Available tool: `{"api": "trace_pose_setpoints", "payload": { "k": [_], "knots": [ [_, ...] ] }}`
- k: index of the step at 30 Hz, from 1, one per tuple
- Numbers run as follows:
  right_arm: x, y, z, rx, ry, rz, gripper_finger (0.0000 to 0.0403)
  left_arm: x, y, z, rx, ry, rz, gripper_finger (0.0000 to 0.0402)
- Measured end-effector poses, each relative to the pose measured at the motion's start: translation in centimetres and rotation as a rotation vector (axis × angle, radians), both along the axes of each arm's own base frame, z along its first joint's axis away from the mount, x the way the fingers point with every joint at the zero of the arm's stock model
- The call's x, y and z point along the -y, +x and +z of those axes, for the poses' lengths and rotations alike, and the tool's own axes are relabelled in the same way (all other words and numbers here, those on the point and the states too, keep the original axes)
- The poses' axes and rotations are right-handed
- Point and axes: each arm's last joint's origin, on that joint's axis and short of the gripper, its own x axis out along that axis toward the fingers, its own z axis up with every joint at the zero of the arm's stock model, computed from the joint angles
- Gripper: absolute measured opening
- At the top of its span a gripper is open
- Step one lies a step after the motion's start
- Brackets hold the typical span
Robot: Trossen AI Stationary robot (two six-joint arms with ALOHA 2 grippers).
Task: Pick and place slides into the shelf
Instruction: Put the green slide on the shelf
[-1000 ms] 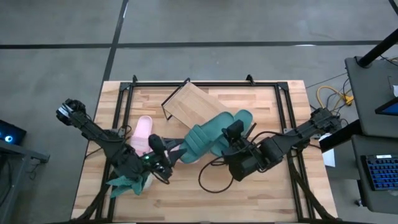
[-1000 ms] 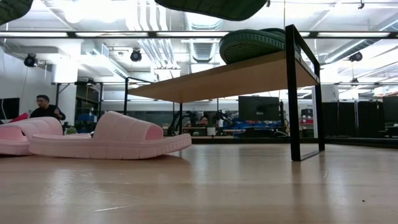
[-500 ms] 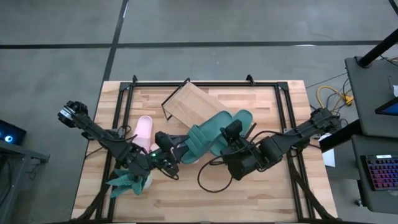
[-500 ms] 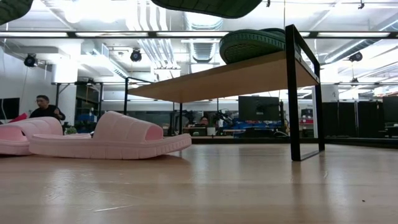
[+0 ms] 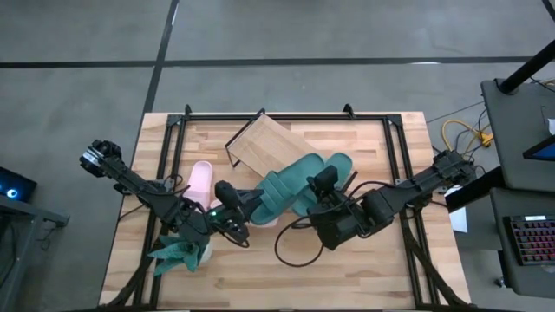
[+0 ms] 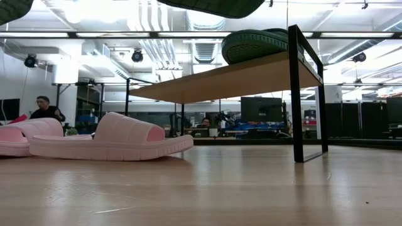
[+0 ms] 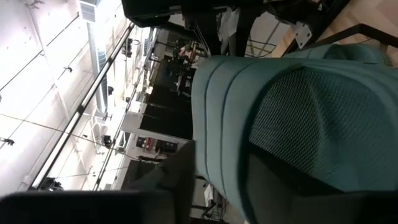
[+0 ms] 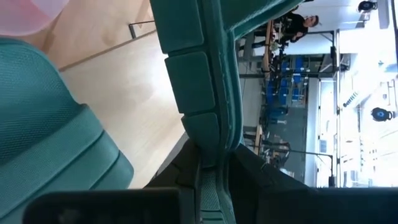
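One dark green slide [image 5: 282,189] hangs in the air between my two grippers; the low view shows its sole [image 6: 213,6] from below. A second green slide [image 6: 254,44] rests sole-down on the shelf [image 5: 260,143], a tilted light wood board on black wire legs [image 6: 295,94]. Two pale pink slides [image 6: 113,141] lie sole-down on the table, left of the shelf. My left gripper [image 5: 240,202] is at the lifted slide's left end, and my right gripper [image 5: 319,185] is shut on its right end. My left gripper has the lifted slide's ribbed strap edge [image 7: 217,155] between its two fingers, one dark finger [image 7: 177,177] outside it and the other on the mesh side. It comes level from the table's left. The slide is clear of the table. My right gripper pinches the segmented sole rim [image 8: 205,134] of the green slide between its two fingers, which lie in line with the rim. It comes nearly level from the table's right. The slide is held up off the table.
A green leafy toy plant [image 5: 178,251] lies under my left arm near the table's front left. A black cable [image 5: 290,247] loops on the wood in front of my right gripper. A black frame [image 5: 286,115] runs along the table's far edge. A person [image 6: 43,108] sits beyond the table.
My left gripper has moved toward the table's right and slightly farther, up to the left end of the lifted green slide. The slide has stayed in the air and shifted only slightly. My right gripper has kept its hold.
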Motion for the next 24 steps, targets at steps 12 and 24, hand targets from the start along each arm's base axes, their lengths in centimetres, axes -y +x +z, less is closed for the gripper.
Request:
{"api": "trace_pose_setpoints", "payload": {
  "k": [12,24],
  "knots": [
    [0.0,0.0,0.2,0.026,-0.016,-0.016,0.0042,-0.4,0.5,-0.3,-0.040,0.055,0.018,0.0003],
    [0.7,-1.8,2.0,0.155,0.155,-0.060,0.0200,-0.8,0.4,-0.4,-0.044,0.067,0.121,0.0001]
  ]
}}
